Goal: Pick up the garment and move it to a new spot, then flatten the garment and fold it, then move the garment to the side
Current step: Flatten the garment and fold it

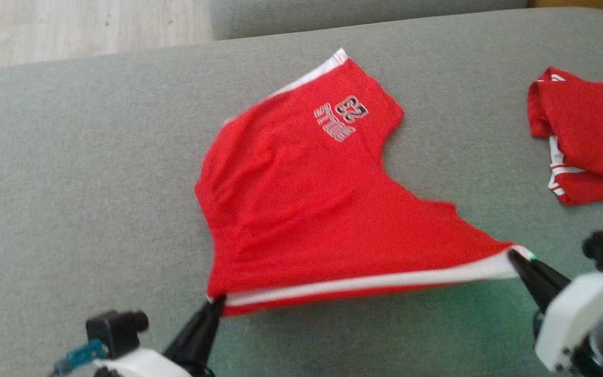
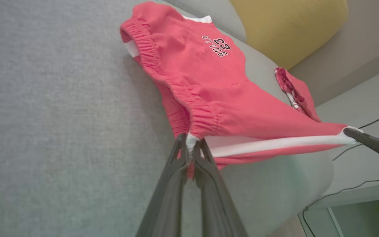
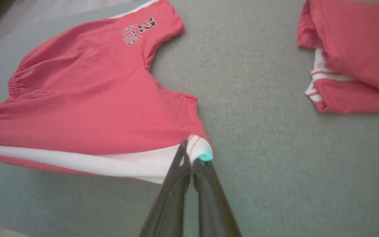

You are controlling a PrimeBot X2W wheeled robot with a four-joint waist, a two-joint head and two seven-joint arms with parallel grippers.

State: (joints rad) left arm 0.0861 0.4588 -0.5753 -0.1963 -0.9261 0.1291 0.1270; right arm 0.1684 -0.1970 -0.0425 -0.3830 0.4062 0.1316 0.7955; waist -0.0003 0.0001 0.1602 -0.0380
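The garment [image 1: 306, 193] is a pair of red shorts with a white side stripe and a printed logo, spread over the grey cushion [image 1: 71, 173]. Its near edge is lifted and stretched between my two grippers. My left gripper [image 1: 216, 302] is shut on the waistband corner [image 2: 189, 140] at the lower left. My right gripper [image 1: 516, 257] is shut on the white-striped leg corner [image 3: 197, 149] at the lower right. The far leg with the logo [image 1: 342, 118] still rests on the cushion.
A second red garment [image 1: 587, 136] with white stripes lies folded at the right edge of the cushion. A yellow pillow [image 2: 288, 26] sits beyond it. Wooden floor [image 1: 71, 26] lies past the cushion's far left edge. Black cables [image 2: 367, 131] run below the cushion's side.
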